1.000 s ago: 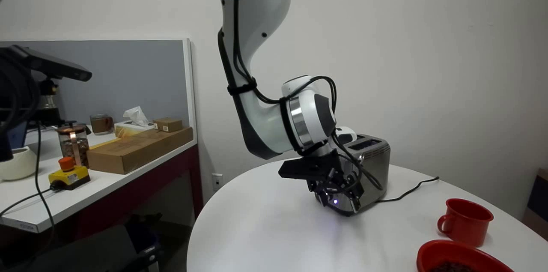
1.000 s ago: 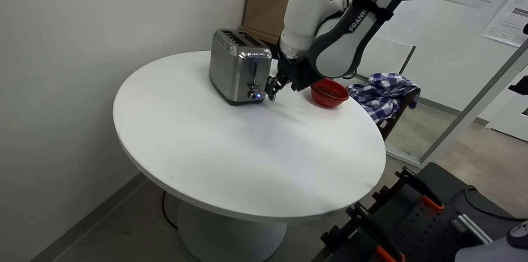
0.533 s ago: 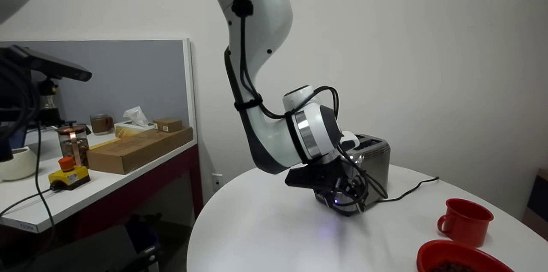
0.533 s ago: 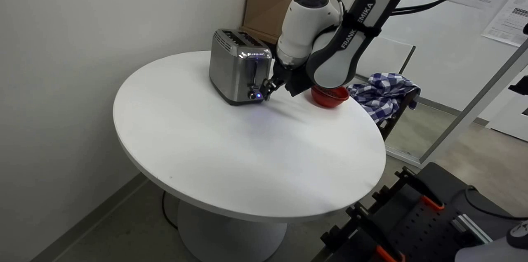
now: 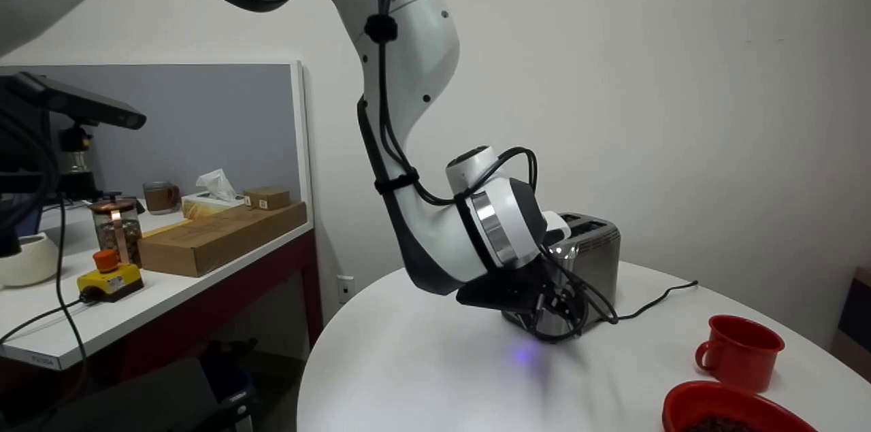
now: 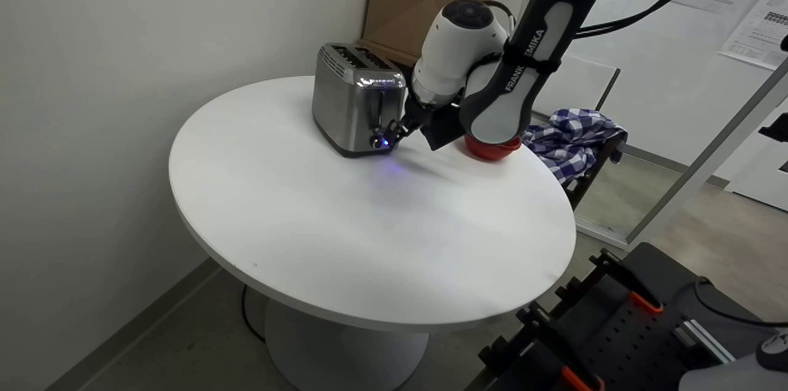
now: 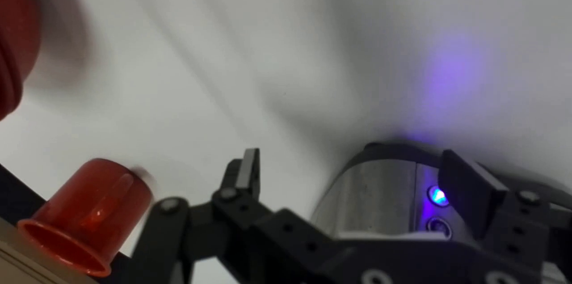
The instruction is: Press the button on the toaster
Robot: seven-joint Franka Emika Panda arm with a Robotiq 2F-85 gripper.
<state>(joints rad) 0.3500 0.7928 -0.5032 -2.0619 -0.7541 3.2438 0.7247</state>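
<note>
The toaster is silver with a dark slotted top and shows in both exterior views point(image 5: 599, 269) point(image 6: 338, 108). Its narrow end faces my gripper point(image 6: 397, 132). In the wrist view its metal end point(image 7: 380, 194) lies between and beyond my fingers. A round button point(image 7: 438, 195) glows blue there, with another round button point(image 7: 439, 226) beside it, partly covered. My gripper point(image 7: 355, 170) is open with nothing held. Its right finger overlaps the edge of the lit button; I cannot tell if it touches. In an exterior view the gripper point(image 5: 554, 316) hides the button.
A red cup point(image 5: 742, 354) and a red bowl point(image 5: 728, 411) stand on the round white table point(image 6: 308, 225). The toaster's black cord point(image 5: 656, 303) runs over the tabletop. A wall stands behind the toaster. A purple glow point(image 5: 524, 354) falls on the table.
My arm has moved down and closer to the toaster's narrow end. The lit button has become hidden in an exterior view, and the purple glow on the table is stronger.
</note>
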